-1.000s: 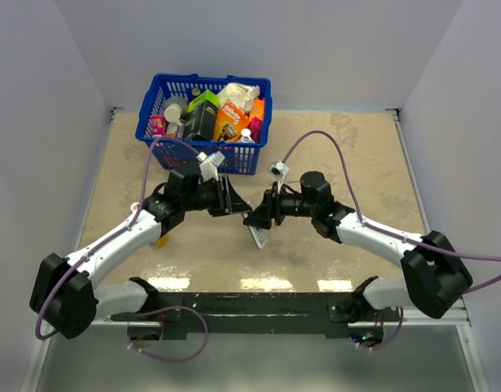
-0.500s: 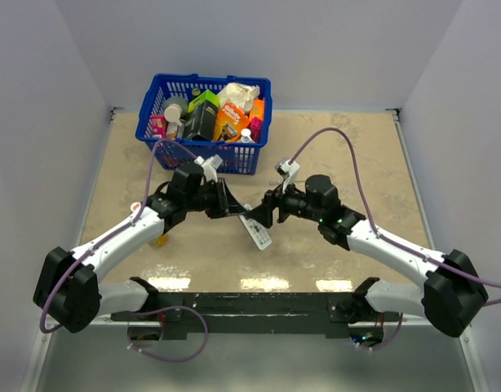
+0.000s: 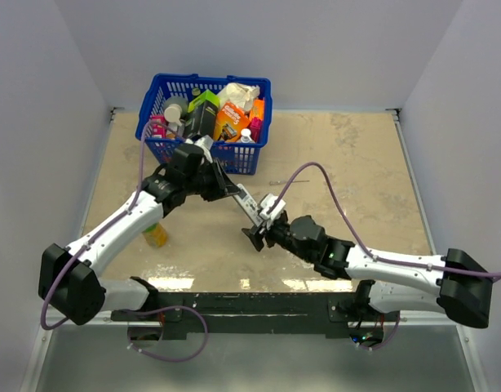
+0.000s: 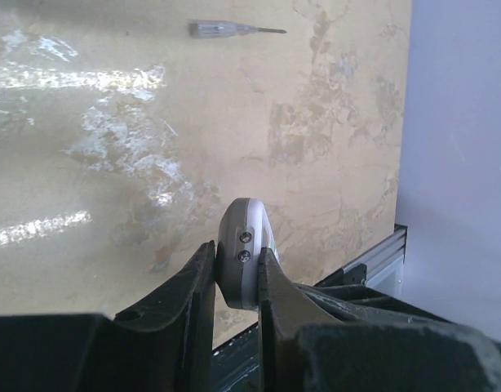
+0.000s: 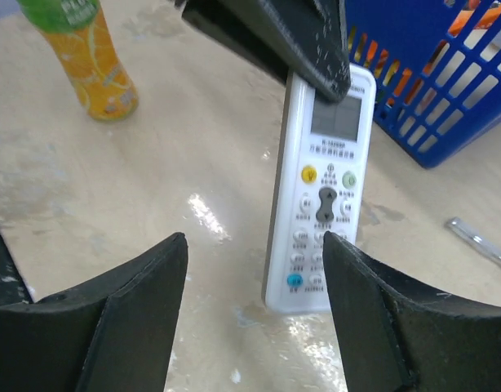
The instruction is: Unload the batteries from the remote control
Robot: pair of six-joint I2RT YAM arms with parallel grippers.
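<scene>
The remote control (image 5: pixel 320 196) is a slim white-grey bar, its button face showing in the right wrist view. It hangs tilted, with its lower end well above the table. My left gripper (image 3: pixel 232 193) is shut on its upper end (image 4: pixel 244 261). My right gripper (image 5: pixel 254 241) is open and empty, just in front of the remote's lower end, with its right finger (image 5: pixel 365 310) overlapping that end in the view. In the top view the remote (image 3: pixel 249 206) lies between the two grippers, with the right one (image 3: pixel 254 237) below it. No batteries show; the remote's back is hidden.
A blue basket (image 3: pixel 152 100) full of packages stands at the back, also in the right wrist view (image 5: pixel 430 90). An orange juice bottle (image 3: pixel 155 235) stands between the arms (image 5: pixel 95 61). A thin grey stick tool (image 4: pixel 234 29) lies on the table right of the basket (image 5: pixel 479 243).
My right gripper has opened wider and now stands open below the remote. My left gripper has taken the remote's upper end and tilted it.
</scene>
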